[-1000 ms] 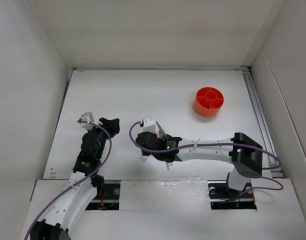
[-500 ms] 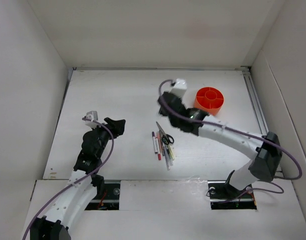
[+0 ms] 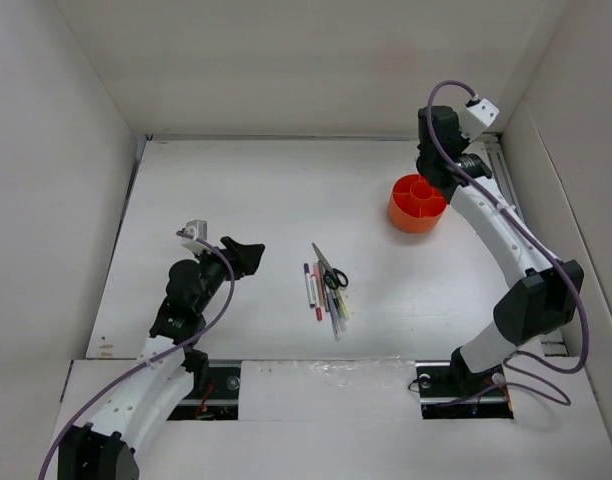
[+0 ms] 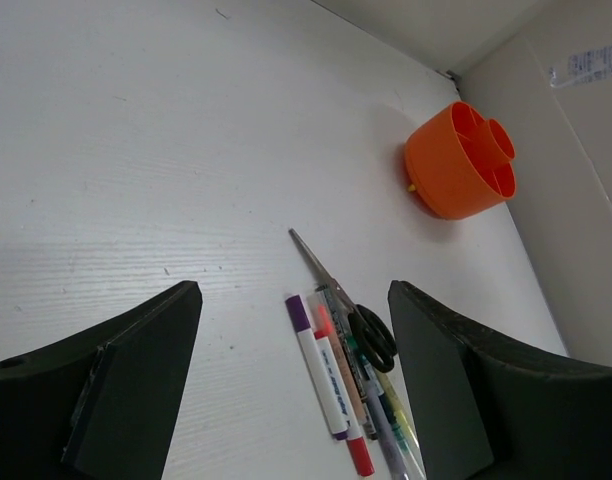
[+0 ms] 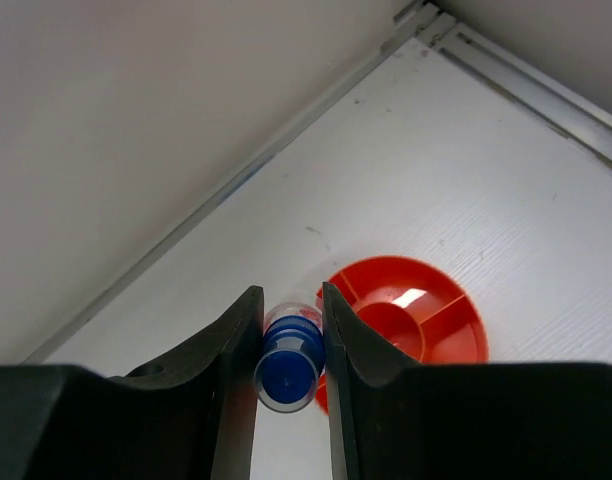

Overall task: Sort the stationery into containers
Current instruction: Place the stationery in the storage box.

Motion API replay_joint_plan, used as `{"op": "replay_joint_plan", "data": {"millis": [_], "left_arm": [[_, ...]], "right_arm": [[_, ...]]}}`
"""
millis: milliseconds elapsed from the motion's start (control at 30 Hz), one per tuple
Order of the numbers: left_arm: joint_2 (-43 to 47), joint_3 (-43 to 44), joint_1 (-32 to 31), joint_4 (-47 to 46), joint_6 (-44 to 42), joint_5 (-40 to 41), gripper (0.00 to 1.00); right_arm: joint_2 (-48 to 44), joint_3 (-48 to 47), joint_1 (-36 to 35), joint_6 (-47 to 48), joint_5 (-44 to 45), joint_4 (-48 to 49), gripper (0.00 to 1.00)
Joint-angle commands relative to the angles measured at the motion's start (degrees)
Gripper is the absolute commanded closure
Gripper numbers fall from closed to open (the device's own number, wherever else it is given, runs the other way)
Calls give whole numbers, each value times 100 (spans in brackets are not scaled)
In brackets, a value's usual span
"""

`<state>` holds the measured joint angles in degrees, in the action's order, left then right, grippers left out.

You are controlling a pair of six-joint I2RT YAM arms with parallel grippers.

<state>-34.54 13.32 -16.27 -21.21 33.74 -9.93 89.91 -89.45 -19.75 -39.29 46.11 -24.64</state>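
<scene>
A cluster of pens and markers [image 3: 326, 295] lies mid-table with black-handled scissors [image 3: 333, 272] beside it; the cluster also shows in the left wrist view [image 4: 336, 385]. The round orange holder [image 3: 417, 203] stands at the back right and shows in the left wrist view [image 4: 459, 160]. My right gripper [image 5: 289, 345] is shut on a clear pen with a blue end [image 5: 290, 365], held above the table just beside the holder's rim [image 5: 456, 335]. My left gripper [image 4: 296, 390] is open and empty, left of the pens.
White enclosure walls rise on all sides. A metal rail [image 3: 516, 230] runs along the table's right edge, close to the holder. The right arm [image 3: 506, 240] arches over the right side of the table.
My right arm has swung from the pens at mid-table to the back right by the holder, carrying the pen. My left gripper has shifted slightly right toward the pens.
</scene>
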Motion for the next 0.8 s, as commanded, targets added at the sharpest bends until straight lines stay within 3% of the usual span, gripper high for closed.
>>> {"op": "replay_joint_plan", "data": {"millis": [0,367,767], "left_arm": [[9,250,-51,-296,-95,-254,27],[-184,250,-51,-489,-148,-447,26],[-403,250,-51,-612,-148,-518,26]], "right_arm": [[176,-371,260,-44,-40,-172,94],[510,-73,542,-228,-418,-173,95],[510,638,358,-536,-137,-120,95]]}}
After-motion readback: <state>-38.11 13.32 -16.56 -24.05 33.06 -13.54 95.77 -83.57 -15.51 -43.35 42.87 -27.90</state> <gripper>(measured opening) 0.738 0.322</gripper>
